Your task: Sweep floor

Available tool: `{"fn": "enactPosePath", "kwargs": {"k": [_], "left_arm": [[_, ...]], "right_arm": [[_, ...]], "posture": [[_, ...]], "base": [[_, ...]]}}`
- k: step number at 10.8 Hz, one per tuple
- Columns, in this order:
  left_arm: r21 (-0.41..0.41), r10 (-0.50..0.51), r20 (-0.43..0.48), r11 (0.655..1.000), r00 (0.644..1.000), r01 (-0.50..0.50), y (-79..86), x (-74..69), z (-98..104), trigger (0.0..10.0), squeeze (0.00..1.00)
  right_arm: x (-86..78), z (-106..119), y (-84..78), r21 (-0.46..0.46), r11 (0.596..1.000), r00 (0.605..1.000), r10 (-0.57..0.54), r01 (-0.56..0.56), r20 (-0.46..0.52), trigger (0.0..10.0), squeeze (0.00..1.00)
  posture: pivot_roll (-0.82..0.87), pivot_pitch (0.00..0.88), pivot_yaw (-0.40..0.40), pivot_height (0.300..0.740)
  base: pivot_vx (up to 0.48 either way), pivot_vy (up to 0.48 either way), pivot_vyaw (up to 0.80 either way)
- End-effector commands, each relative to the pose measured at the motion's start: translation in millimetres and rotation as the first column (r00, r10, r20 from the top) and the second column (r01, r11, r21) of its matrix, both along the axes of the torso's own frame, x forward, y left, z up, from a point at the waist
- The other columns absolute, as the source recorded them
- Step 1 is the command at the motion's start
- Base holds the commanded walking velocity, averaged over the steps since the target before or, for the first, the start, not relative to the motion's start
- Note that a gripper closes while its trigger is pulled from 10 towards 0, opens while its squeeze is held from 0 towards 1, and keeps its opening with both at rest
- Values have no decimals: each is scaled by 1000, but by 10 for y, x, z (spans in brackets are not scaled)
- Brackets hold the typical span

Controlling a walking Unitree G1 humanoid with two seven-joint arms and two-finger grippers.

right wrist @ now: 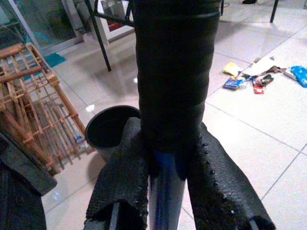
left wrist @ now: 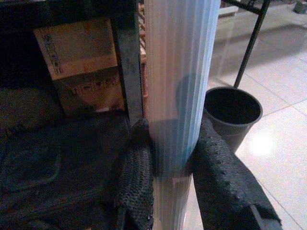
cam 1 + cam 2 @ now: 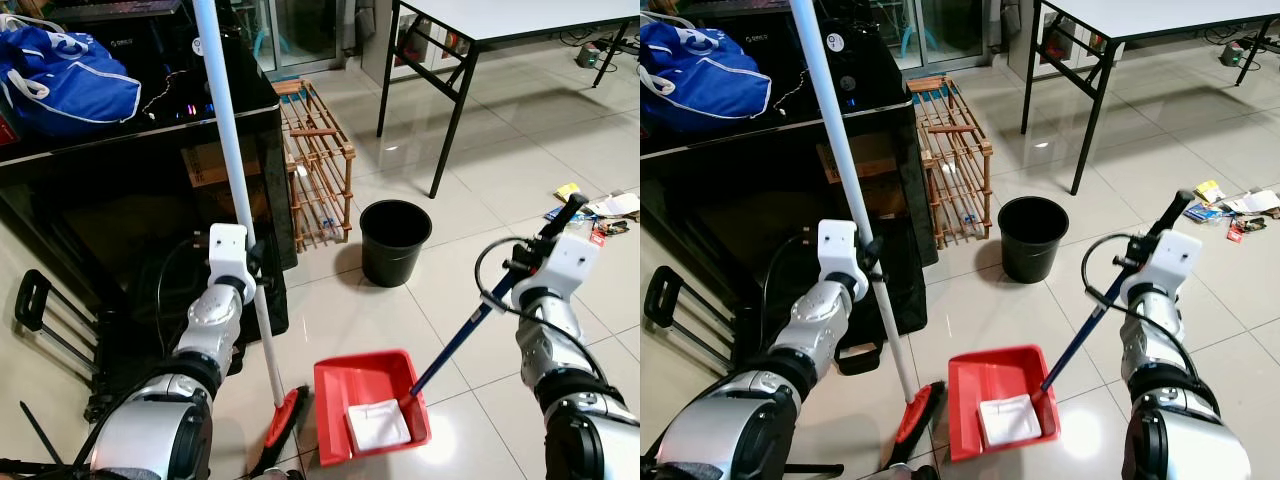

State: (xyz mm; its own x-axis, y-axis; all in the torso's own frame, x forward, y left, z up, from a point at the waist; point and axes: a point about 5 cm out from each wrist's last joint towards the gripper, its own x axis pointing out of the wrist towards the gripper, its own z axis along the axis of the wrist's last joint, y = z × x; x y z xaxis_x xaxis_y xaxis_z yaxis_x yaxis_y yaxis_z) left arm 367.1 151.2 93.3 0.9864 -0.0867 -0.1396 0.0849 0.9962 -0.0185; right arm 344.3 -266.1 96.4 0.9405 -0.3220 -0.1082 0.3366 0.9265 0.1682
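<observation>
Two tools in play. Left gripper has its fingers clamped on the white broom pole, head down on the floor just beside the red dustpan. Right gripper is clamped on the dustpan handle, at its black grip. The dustpan sits flat on the tile with a white paper already in it. Black bin stands further ahead, near the wooden rack. More litter lies on the floor far right, well apart from the pan, not yet swept.

Risks, as I judge them: lifting or tilting the pan toward the bin could slide the paper off the open lip, since nothing holds it. The broom pole leans close to the black cabinet; a wide swing may knock it. The long pole may also twist in the fingers under side load.
</observation>
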Motion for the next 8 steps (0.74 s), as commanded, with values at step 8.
{"fn": "enactPosePath", "kwargs": {"k": [8], "left_arm": [[10,12,-82,1000,997,-11,73,-145,-245,10000,0]], "right_arm": [[-114,-282,211,36,998,997,60,-58,-51,10000,0]], "posture": [[-18,168,92,740]], "base": [[0,0,0]]}}
